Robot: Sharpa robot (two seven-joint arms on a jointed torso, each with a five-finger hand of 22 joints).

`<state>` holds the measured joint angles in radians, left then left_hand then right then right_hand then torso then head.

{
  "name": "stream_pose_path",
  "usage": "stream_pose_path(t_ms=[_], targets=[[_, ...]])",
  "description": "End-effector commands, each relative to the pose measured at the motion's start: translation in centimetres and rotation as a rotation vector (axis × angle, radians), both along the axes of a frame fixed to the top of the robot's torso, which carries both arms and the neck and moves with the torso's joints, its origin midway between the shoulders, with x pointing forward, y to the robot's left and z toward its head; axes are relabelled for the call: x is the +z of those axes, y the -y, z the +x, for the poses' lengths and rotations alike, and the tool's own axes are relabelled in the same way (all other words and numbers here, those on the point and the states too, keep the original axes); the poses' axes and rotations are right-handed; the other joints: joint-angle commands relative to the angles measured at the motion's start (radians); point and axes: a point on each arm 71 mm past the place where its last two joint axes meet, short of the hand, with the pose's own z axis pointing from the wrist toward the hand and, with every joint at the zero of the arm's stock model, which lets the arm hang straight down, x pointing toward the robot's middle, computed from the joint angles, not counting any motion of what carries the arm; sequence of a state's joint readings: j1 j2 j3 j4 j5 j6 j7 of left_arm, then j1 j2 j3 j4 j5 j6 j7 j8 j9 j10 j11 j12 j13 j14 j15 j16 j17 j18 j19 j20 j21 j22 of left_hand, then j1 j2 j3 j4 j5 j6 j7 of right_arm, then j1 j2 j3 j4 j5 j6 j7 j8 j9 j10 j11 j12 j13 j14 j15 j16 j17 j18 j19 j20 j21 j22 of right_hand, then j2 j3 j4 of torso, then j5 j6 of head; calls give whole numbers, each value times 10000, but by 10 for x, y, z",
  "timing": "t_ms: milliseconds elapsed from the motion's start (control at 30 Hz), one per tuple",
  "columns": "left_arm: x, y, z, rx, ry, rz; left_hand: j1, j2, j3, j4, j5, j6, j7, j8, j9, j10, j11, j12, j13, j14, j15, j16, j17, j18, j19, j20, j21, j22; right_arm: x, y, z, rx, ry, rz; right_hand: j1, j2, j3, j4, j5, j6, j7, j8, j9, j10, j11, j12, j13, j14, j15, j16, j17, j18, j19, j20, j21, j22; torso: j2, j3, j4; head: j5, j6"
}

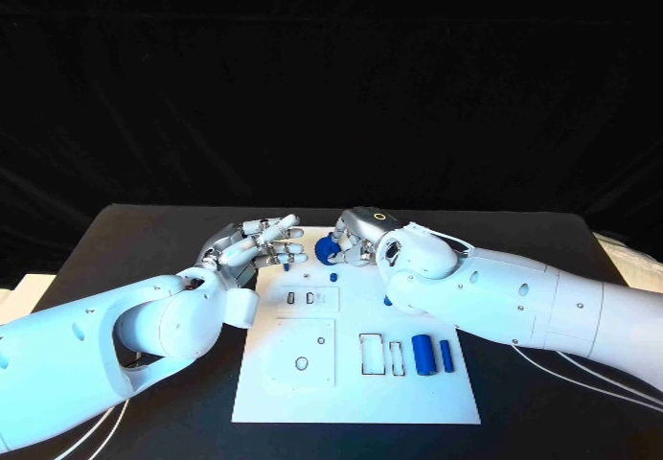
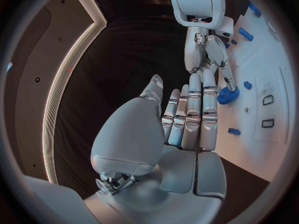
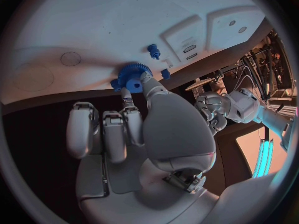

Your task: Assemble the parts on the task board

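The white task board (image 1: 277, 398) lies in the middle of the black table. At its far edge my right hand (image 1: 371, 236) pinches a blue gear (image 1: 328, 251) between thumb and fingers; the gear (image 3: 129, 77) sits low against the board (image 3: 93, 25). The same gear (image 2: 228, 95) shows under the right hand's fingertips (image 2: 225, 74) in the left wrist view. My left hand (image 1: 257, 245) hovers just left of the gear at the board's far left corner, fingers straight and slightly spread, holding nothing. Two blue cylinders (image 1: 432, 356) lie side by side on the board's right part.
A small blue peg (image 1: 336, 278) stands near the gear, also seen as the peg (image 3: 152, 50). Narrow slots (image 1: 302, 298), rectangular recesses (image 1: 381, 354) and a raised plate with an oval hole (image 1: 302, 362) mark the board. My right forearm (image 1: 538, 307) crosses the board's right side.
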<state>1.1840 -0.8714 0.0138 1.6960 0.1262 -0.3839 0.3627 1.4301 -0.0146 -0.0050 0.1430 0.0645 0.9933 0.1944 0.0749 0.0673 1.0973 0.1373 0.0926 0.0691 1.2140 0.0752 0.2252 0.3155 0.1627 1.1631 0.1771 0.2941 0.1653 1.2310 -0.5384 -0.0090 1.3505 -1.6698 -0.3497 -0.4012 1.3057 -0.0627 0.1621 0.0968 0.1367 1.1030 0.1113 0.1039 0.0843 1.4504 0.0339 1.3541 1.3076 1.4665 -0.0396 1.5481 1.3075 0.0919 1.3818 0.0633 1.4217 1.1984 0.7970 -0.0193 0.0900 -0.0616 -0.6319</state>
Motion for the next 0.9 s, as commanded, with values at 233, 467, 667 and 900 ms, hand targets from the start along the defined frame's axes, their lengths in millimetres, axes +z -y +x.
stream_pose_path(t_ms=[233,467,667,900], targets=[[2,3,-1,-242,102,-106,111,14,7,-53,-42,22,9,-41,-5,-14,18,-47,-7,-45,18,-38,10,159,65,-4,-60,14,-9,-1,2,45,-401,-135,-413,-315,-176,225,-345,-863,278,-408,-176,-900,195,-1365,-585,906,201,-18,2005,-76,-325,217,-257,-477,-2,6,-5,12,-11],[2,2,-1,-221,93,-91,111,14,7,-53,-42,22,9,-41,-5,-14,18,-47,-7,-45,18,-38,10,159,65,-4,-60,14,-7,-1,1,-1,-151,149,-665,-512,-525,617,-293,-1276,389,-389,-167,-1022,306,-1542,-733,889,307,-50,1945,-40,-424,331,-350,-642,0,15,4,-13,-13],[2,2,-1,-219,87,-88,124,25,12,-81,-44,28,5,-43,-5,-6,16,-50,-7,-46,16,-48,28,159,68,-5,-66,15,-4,-1,-1,102,31,392,-670,-491,-588,756,-160,-1248,381,-350,-145,-989,303,-1494,-695,890,311,-50,1949,-41,-414,343,-347,-629,4,5,2,-10,-16],[1,1,0,-196,83,-77,124,25,12,-81,-44,28,5,-43,-5,-6,16,-50,-7,-46,16,-48,28,159,68,-5,-66,15,3,6,-8,265,413,928,-619,-438,-638,914,103,-1179,358,-306,-120,-882,283,-1338,-562,895,297,-46,1967,-54,-367,339,-316,-557,-3,12,3,-42,10]])
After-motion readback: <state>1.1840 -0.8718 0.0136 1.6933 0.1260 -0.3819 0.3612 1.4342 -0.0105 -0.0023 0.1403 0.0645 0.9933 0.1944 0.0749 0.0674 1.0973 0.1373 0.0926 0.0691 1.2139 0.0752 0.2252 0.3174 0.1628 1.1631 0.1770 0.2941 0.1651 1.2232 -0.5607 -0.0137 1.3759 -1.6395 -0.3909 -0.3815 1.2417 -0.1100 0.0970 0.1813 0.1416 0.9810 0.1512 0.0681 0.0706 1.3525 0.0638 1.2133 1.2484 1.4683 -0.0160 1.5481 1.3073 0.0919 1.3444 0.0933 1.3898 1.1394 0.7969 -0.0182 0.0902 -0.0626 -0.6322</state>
